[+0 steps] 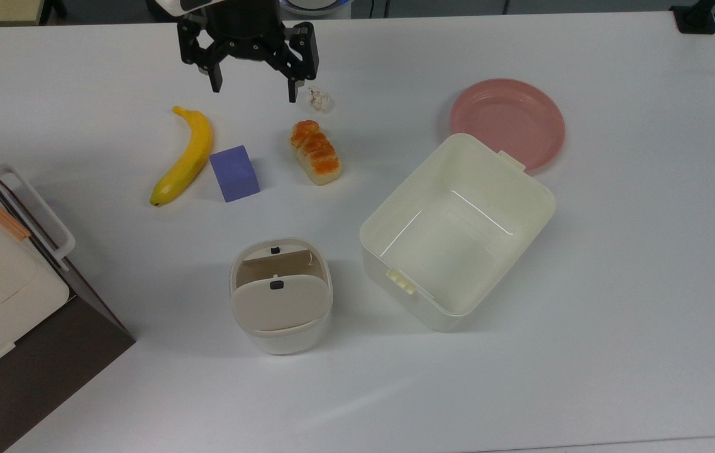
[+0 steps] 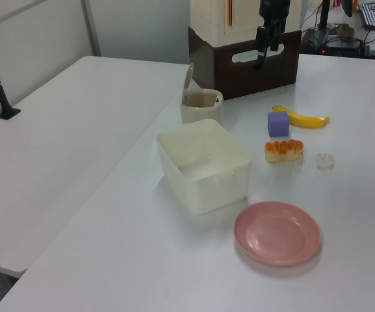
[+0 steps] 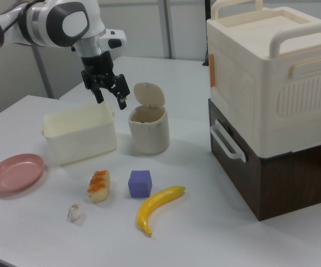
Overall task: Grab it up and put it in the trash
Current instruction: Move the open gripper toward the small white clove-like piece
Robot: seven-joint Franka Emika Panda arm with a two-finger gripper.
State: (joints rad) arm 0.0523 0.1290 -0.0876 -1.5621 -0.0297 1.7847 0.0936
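I have the gripper (image 1: 254,88) hanging in the air with its fingers spread wide and nothing between them, and the paper wad (image 1: 321,99) lies on the white tabletop (image 1: 615,264) just beside the finger on the top view's right, a little toward the far edge from the bread loaf (image 1: 315,153). In the right view the gripper (image 3: 110,97) sits well above the tabletop, so I judge the reach is only starting and I have a fair descent to make. The wad is tiny and light, and that is my main worry: if I come down off-centre, one finger could land on it or nudge it away instead of straddling it, and a closing finger could flick it toward the bread. I would shift toward the top view's right before lowering. Coming down too far risks pressing the fingertips into the tabletop; stopping too high means the fingers close over air. The trash bin (image 1: 280,296) stands across the tabletop, its flap lid (image 1: 278,303) tipped up in the right view and leaving an opening. The bread loaf lies between, so I would carry high. The big cream tub (image 1: 458,233) sits close to the bin, and a careless release could drop the wad there instead.
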